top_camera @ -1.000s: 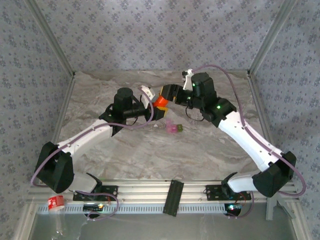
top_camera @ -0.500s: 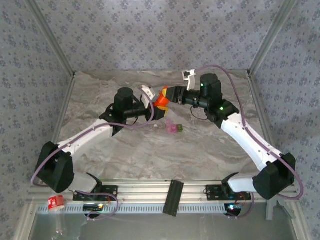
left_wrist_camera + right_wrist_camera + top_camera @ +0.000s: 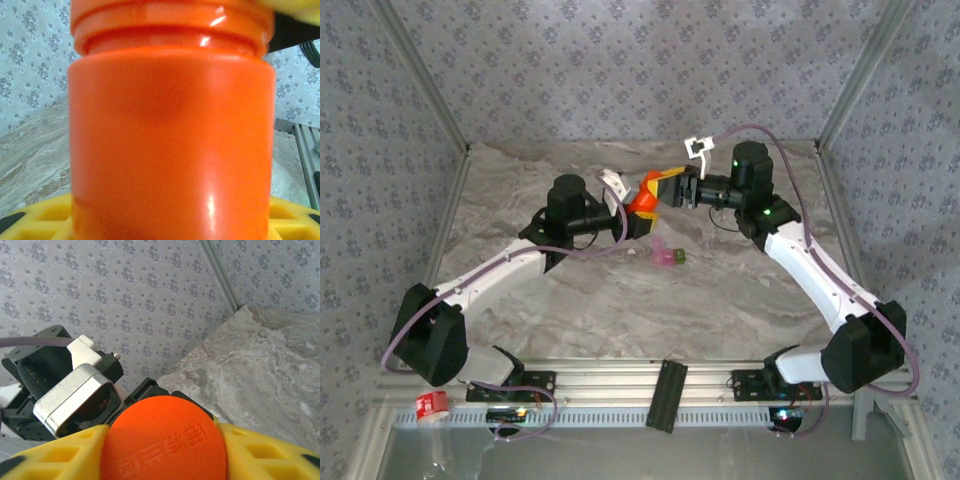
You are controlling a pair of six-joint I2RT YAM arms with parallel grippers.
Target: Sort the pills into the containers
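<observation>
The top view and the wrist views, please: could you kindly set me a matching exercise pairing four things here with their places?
Things:
1. bottle
2. containers
3. cap
4. black plate

Places:
a. on the rail between the arm bases
b. between the right fingers
c. on the table, apart from both arms
d. held by the left fingers

Pairs: 1-d; 2-c; 3-b; 4-a.

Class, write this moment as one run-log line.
left gripper: holding bottle aloft | right gripper: around cap, grip unclear | containers: on table
</observation>
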